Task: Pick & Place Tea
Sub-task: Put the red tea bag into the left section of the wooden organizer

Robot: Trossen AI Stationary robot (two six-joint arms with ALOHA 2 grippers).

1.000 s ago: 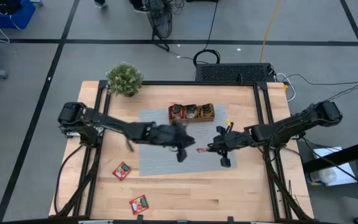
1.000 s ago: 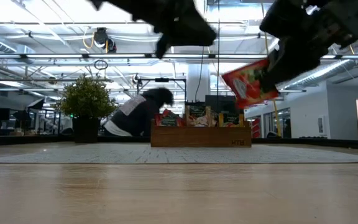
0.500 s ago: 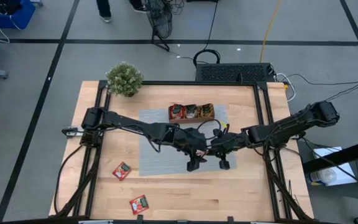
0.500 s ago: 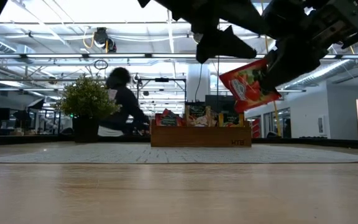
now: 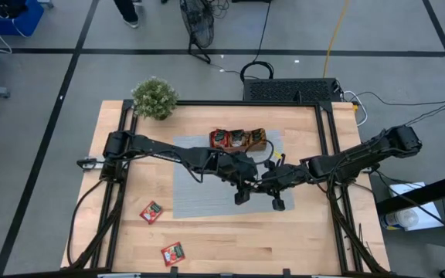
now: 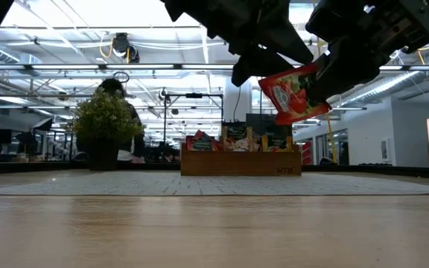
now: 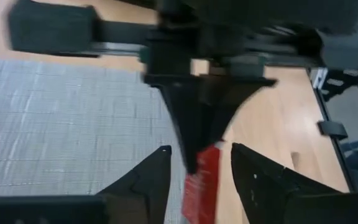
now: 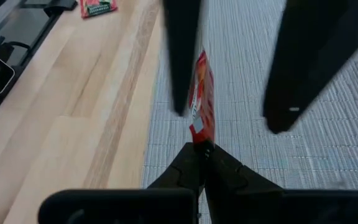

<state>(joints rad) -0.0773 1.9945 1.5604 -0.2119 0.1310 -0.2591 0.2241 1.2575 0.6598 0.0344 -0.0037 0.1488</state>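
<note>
Your right tool [image 8: 201,151] is pinched shut on one corner of a red tea packet [image 6: 293,93], held in the air above the grey mat [image 5: 199,197] mid-surface, hanging tilted with its flat faces sideways. Your left tool [image 7: 199,168] straddles the packet's free edge, fingers apart, not touching.

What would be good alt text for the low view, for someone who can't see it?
Two dark robot arms meet above the table: the right hand pinches a red tea packet in mid-air, and the left hand reaches in, open, around its other edge. Behind, a wooden tray of tea packets sits on a grey mat, with a potted plant at left.
</note>
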